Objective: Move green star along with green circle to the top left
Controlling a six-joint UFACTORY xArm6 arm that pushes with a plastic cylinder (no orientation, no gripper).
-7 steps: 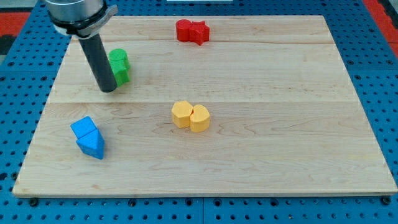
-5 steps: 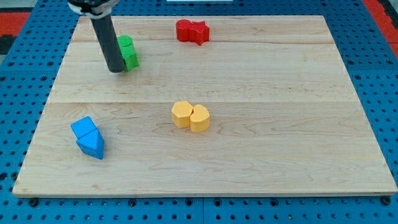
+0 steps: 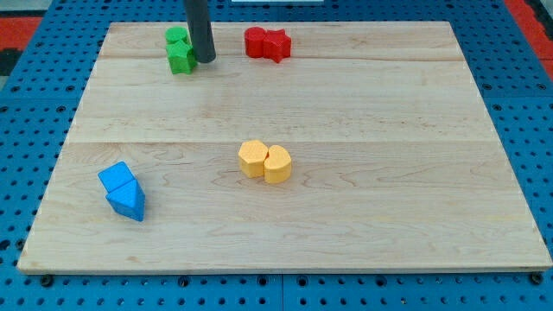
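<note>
Two green blocks sit pressed together near the view's top left of the wooden board [image 3: 363, 216]. The green star [image 3: 181, 58] is the lower one and the green circle [image 3: 177, 37] is just above it. My tip [image 3: 206, 60] rests on the board right beside the green star, on its right side, touching or nearly touching it. The dark rod rises from there out of the view's top.
Two red blocks [image 3: 266, 43] sit joined at the view's top centre, just right of my tip. Two yellow blocks [image 3: 265, 161] sit joined mid-board. Two blue blocks [image 3: 122, 191] sit at the view's lower left. A blue pegboard [image 3: 26, 130] surrounds the board.
The green pair has moved up toward the view's top edge. My tip went from the pair's left side around to its right side, moving up and right.
</note>
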